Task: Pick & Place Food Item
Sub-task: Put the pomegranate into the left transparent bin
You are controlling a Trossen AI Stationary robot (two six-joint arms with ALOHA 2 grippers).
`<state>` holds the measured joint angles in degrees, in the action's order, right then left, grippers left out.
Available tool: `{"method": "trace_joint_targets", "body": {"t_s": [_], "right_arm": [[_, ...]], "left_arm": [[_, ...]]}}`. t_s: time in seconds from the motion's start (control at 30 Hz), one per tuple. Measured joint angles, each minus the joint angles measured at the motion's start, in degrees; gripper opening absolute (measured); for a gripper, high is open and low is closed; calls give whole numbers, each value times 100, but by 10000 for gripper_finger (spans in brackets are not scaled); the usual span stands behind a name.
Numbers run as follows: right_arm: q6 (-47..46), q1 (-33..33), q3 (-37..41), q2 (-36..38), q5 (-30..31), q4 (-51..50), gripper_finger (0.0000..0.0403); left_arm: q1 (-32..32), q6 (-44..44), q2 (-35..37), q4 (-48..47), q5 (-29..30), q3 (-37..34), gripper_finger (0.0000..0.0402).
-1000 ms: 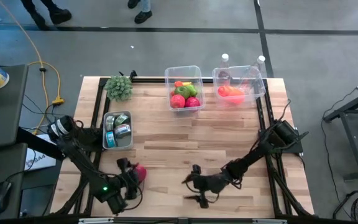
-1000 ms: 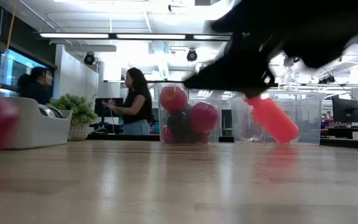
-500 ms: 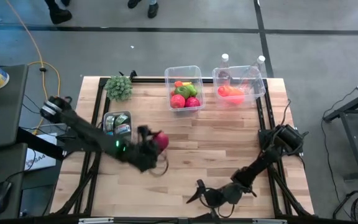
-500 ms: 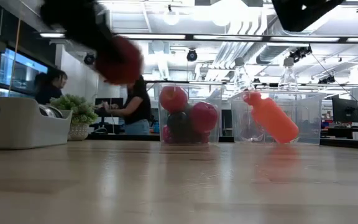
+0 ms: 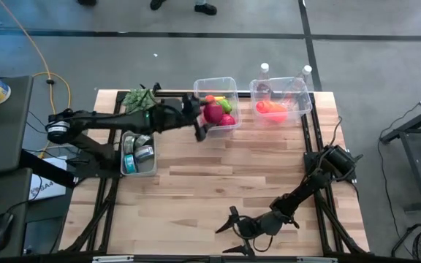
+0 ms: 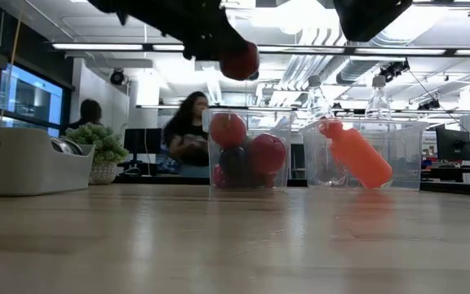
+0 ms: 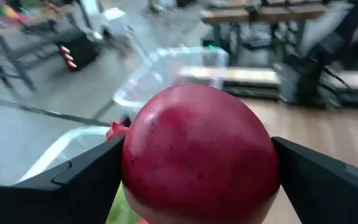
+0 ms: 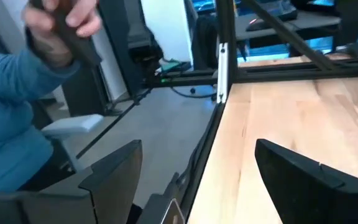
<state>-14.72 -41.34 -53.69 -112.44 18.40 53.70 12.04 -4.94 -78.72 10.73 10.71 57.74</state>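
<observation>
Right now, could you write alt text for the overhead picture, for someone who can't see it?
The left gripper holds a red fruit over a clear tub of fruit at the far edge of a wooden table. A second clear tub with bottles sits beside it, with a grey tray and a small plant on the left. The right gripper waits, open, near the front edge.

On the table stand two clear bins (image 5: 229,86), one grey tray (image 5: 126,166) and one small green plant (image 5: 139,101), with two clear bottles (image 5: 264,70) and two robot arms (image 5: 108,120).
</observation>
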Motion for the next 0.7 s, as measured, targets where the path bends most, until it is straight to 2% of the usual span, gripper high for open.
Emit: {"method": "trace_joint_targets", "body": {"t_s": [0.13,0.3,0.7], "right_arm": [[-2,90,0,0,-292,-124,302],[-46,190,0,0,-676,-220,302],[-217,287,0,-2,-641,-145,302]], "left_arm": [[353,-23,-197,441,-11,3,378],[600,-25,-511,477,-13,2,380],[661,-221,-874,554,-53,2,381]]}}
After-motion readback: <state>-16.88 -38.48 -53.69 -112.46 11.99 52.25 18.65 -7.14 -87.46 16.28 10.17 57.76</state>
